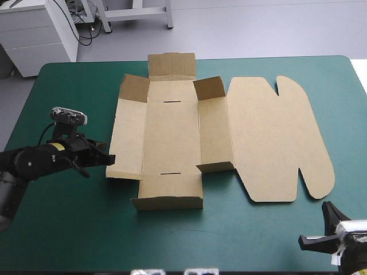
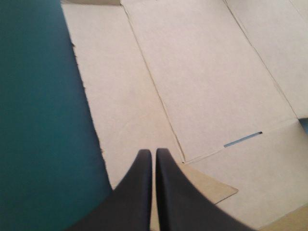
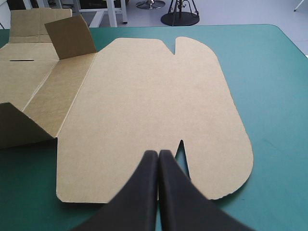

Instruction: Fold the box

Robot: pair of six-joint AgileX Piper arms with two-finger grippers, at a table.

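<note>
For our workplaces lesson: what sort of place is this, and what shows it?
Probably a robotics lab bench. The left gripper and right gripper sit over a teal-green table, on which lies a partly folded brown box.

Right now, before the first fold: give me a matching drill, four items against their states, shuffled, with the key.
Column one:
1. left gripper
2. right gripper
3. lid
4. far right corner flap

Column two:
A. standing up from the board
B. lying flat, on the right side of the box
C. shut, at the box's left edge
D. shut, at the near right corner of the teal-green cover

Pairs: 1-C, 2-D, 3-B, 4-A.
</note>
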